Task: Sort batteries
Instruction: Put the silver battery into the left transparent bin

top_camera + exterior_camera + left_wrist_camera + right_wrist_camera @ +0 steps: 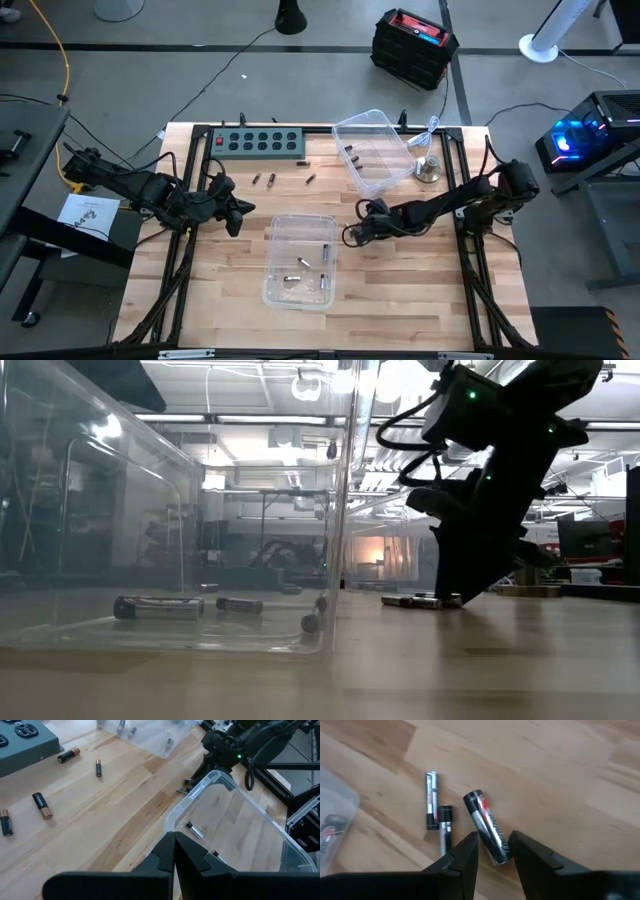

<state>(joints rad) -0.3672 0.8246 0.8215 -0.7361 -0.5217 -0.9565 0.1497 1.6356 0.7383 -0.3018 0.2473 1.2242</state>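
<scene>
Table (400, 290): near bin (300, 262) mid, far bin (375, 150) toward back edge. Left gripper (174, 851) clenched, parked beside near bin. Right gripper (494, 851) closing on battery (487, 827) beside near bin. Light, rigid, slick cylinder, best gripped mid-barrel.

The table (420, 300) is light brown wood with darker stripes. Both bins, the near one (300, 262) and the far one (373, 150), are clear like glass. The battery (487, 827) at the bottom middle of the right wrist view is black and silver with red marks. The power strip (258, 143) is grey-green with a red switch. The loose batteries (42, 805) at the left of the left wrist view are black with copper ends.
</scene>
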